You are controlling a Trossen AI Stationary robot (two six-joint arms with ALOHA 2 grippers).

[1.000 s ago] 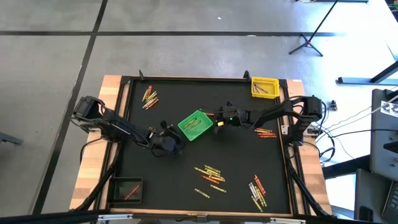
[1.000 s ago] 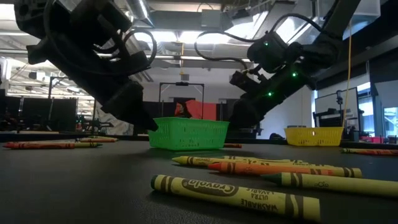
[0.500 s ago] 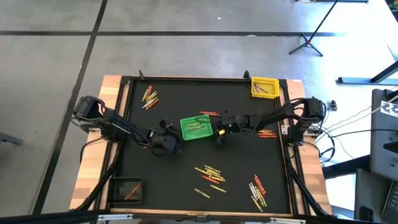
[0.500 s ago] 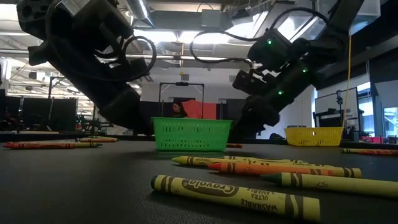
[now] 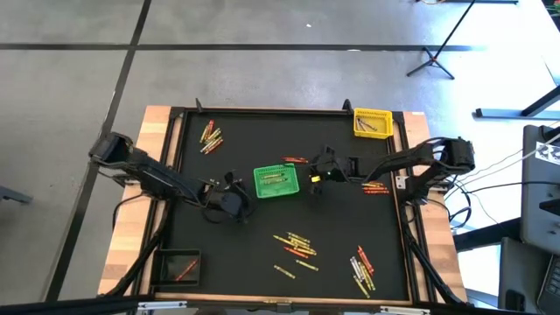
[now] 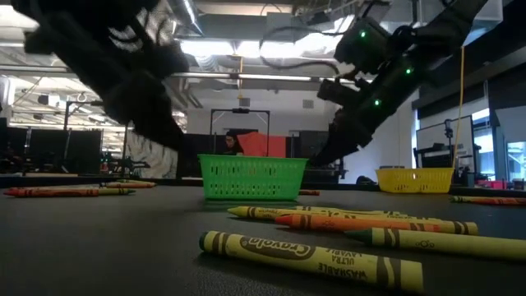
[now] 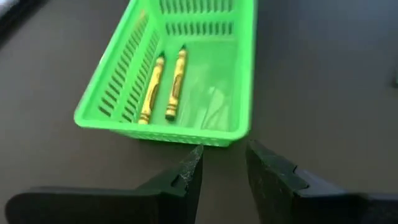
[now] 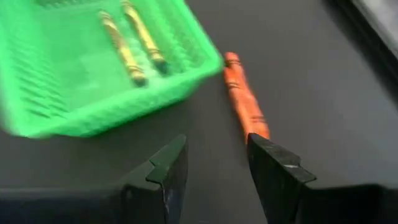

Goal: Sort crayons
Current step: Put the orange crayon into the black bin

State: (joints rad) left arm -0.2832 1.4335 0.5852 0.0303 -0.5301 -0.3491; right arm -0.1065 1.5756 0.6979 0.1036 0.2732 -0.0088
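Just ahead of the right end effector (image 8: 214,163), its fingers parted and empty, lies an orange crayon (image 8: 245,98): light, stiff, waxy, likely best pinched mid-length.

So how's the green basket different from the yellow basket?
The green basket sits mid-table between both grippers; the yellow basket sits at the far right corner, away from either arm. The green basket holds two yellowish crayons; the yellow basket's contents show only as a few thin sticks, colour hard to tell. An orange crayon lies just outside the green basket. Both are small slotted rectangular baskets, upright on the black table.
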